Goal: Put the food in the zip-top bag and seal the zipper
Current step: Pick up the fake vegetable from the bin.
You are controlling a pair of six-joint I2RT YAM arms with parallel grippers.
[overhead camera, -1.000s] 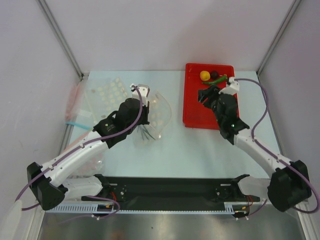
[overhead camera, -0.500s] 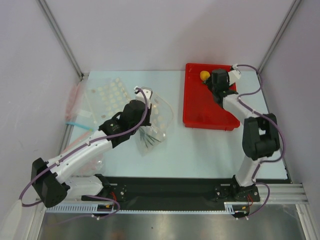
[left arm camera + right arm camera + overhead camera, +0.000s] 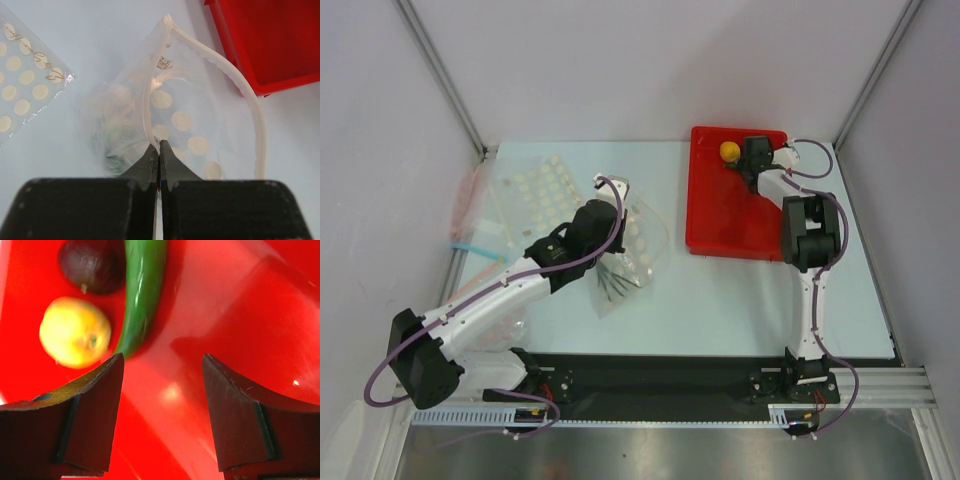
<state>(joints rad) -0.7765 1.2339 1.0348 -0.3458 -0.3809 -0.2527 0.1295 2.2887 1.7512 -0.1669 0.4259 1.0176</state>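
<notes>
The zip-top bag (image 3: 185, 120) was gripped at its rim by the closed L pincer (image 3: 159, 150), mouth propped agape just ahead for loading, while the R pincer (image 3: 162, 405) was spread open, green chili (image 3: 141, 290) just ahead-left, prob. for pickup.

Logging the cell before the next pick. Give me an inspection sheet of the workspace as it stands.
Surface: pale table, nothing spilled that shows.
Job's things: zip-top bag with its mouth open, green stalks inside; yellow ball, maroon ball and green chili in the red tray.
Clutter: second dotted bag; plain bags at the left edge.
Grippers: left gripper shut on the bag's rim; right gripper open over the tray.
Cables: purple cables loop along both arms.
Surroundings: white walls.
</notes>
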